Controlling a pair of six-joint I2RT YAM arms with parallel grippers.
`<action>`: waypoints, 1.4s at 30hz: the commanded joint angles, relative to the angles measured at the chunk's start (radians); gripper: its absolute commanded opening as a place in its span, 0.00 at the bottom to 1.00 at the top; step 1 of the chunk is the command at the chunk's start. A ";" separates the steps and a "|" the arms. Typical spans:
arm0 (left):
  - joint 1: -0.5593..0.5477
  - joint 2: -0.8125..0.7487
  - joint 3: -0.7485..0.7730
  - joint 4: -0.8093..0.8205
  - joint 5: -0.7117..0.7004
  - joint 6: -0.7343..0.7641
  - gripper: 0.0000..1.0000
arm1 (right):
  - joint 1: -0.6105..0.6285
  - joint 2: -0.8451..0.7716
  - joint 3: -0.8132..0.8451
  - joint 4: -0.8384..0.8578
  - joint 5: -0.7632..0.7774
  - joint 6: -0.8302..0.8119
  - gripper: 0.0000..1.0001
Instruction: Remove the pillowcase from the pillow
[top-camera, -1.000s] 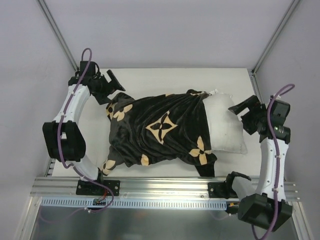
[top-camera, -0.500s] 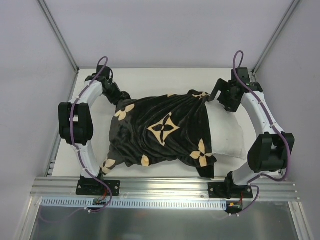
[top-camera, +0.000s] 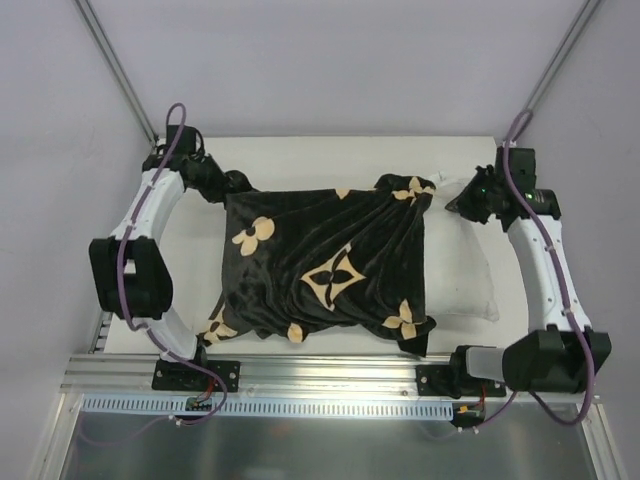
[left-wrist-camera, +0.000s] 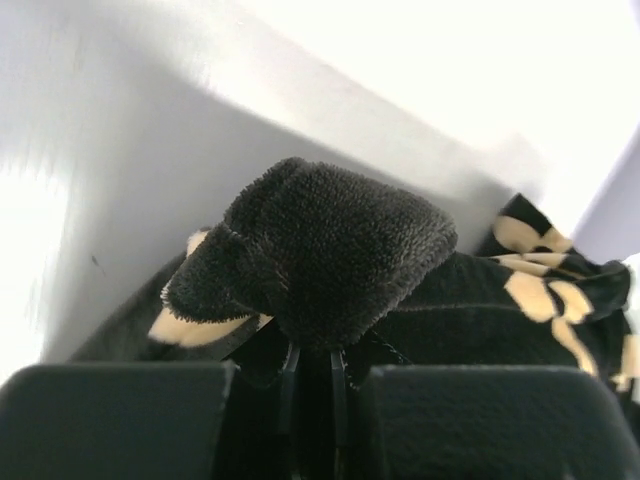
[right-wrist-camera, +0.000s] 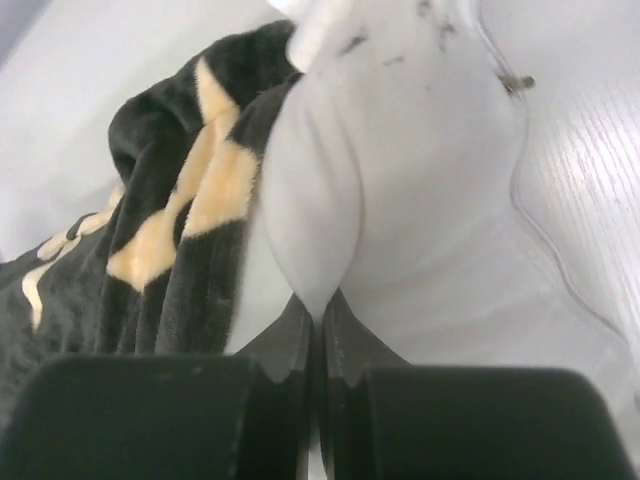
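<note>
The black pillowcase (top-camera: 320, 260) with tan flowers lies spread over the middle of the table and covers most of the white pillow (top-camera: 462, 280), whose right end sticks out. My left gripper (top-camera: 232, 183) is shut on the pillowcase's far left corner; in the left wrist view a bunch of black pile (left-wrist-camera: 320, 250) bulges above the closed gripper (left-wrist-camera: 310, 365). My right gripper (top-camera: 456, 204) is shut on the pillow's far right corner. In the right wrist view a fold of white pillow fabric (right-wrist-camera: 320, 200) is pinched between the fingers (right-wrist-camera: 318, 325), with the pillowcase (right-wrist-camera: 160, 220) just to its left.
The white tabletop (top-camera: 300, 160) is walled by grey panels on the left, back and right. A metal rail (top-camera: 330, 380) runs along the near edge, with both arm bases bolted to it.
Both grippers have closed, the left on the pillowcase corner, the right on the pillow corner. The right arm swung to the pillow's far right corner. The pillowcase lies flatter on the left, its pattern shifted a little toward the near edge.
</note>
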 joint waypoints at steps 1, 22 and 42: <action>0.120 -0.192 -0.037 0.037 -0.017 -0.065 0.00 | -0.098 -0.146 0.004 0.045 0.036 0.020 0.01; 0.597 -0.469 -0.096 -0.006 0.142 -0.082 0.00 | -0.551 -0.235 -0.134 0.063 -0.165 0.121 0.01; 0.055 -0.439 -0.157 -0.018 -0.122 0.189 0.99 | -0.404 -0.360 -0.160 -0.115 -0.029 -0.065 0.96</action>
